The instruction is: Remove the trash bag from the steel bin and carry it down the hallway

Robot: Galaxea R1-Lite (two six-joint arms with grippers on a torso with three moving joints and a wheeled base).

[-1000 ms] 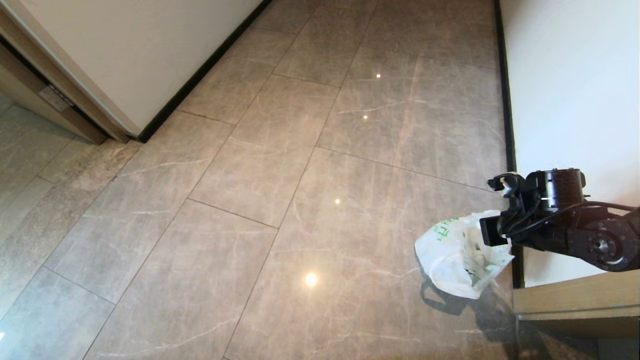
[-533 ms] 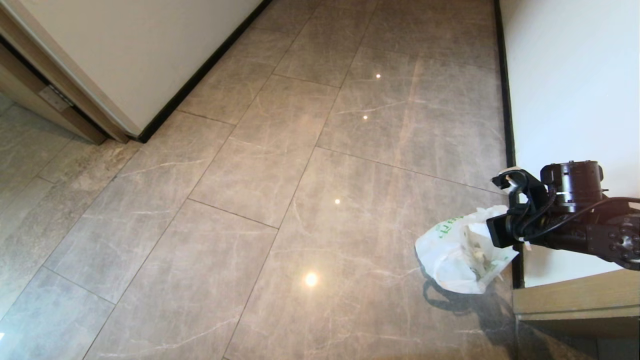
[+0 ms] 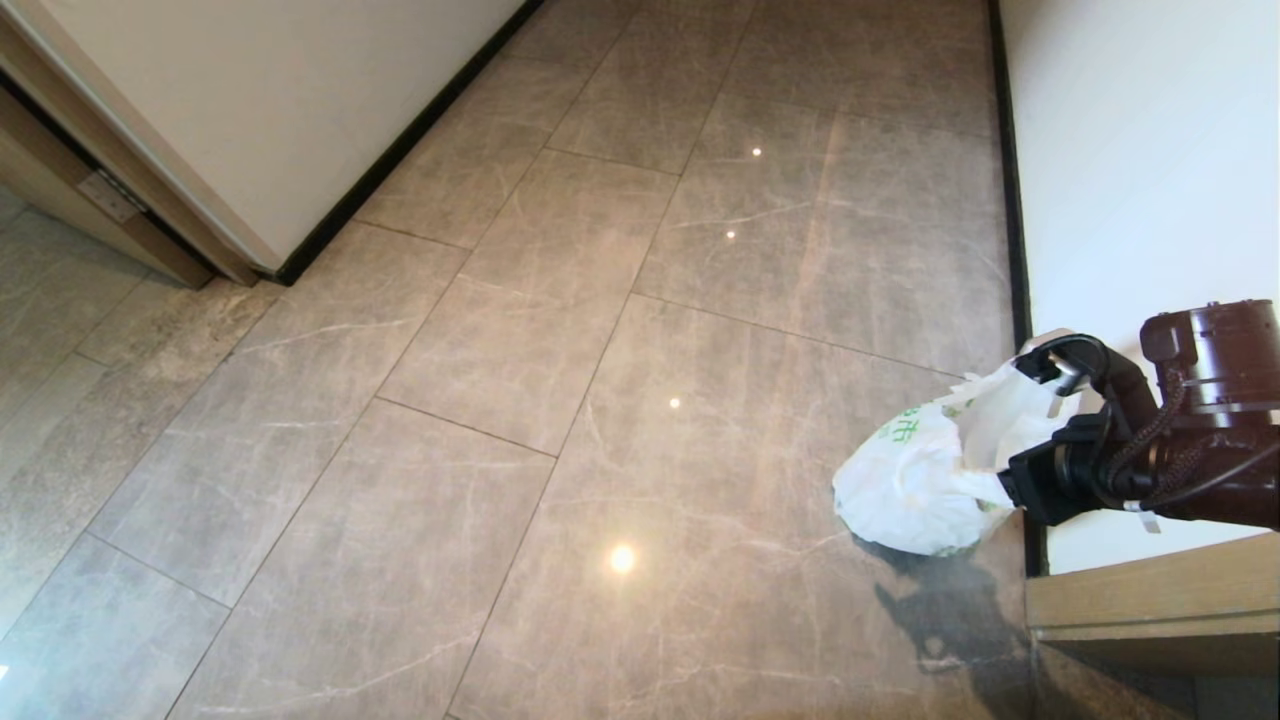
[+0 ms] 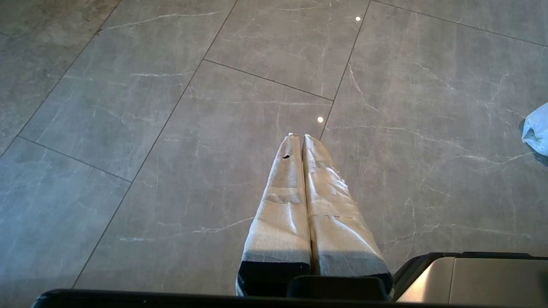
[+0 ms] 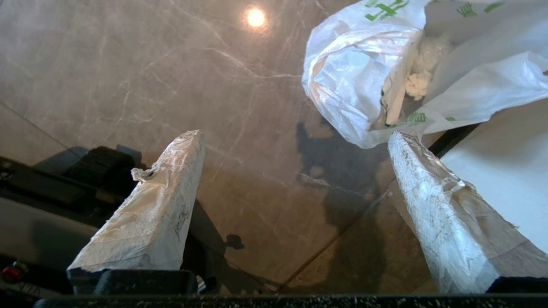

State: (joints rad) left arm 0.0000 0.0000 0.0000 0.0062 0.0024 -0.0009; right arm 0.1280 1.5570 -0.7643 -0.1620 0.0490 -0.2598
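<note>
**Caller:** Right wrist view first. What has your right claw (image 5: 295,137) got?

**Me:** Nothing. My two taped fingers (image 5: 162,201) stand spread wide, and between them I see only the floor (image 5: 128,64) and my own shadow. The trash bag (image 5: 364,81) lies just beyond my fingertips, and one tip looks to be right against its lower edge. It sits on the glossy hallway tiles, hard by the black baseboard (image 3: 1015,250) and the white wall (image 3: 1130,150).

**Caller:** And the other arm?

**Me:** Left claw (image 4: 298,137) is parked high over the tiles, fingers pressed together, holding nothing. The bag is well off to one side of it.

**Caller:** What could go wrong from here?

**Me:** Snagging, I'd say. From the head view a flap of plastic stands up right against my right wrist, so it looks as if film could be draped on me. If I pull away while it clings, the bag could drag, tip and spill.

**Caller:** How does the bag look?

**Me:** Thin white film, green print, crumpled and bulging. Its mouth gapes toward my claw, with white wadded paper showing inside. Nothing has spilled that I can see, though the open mouth makes tipping costly.
</note>
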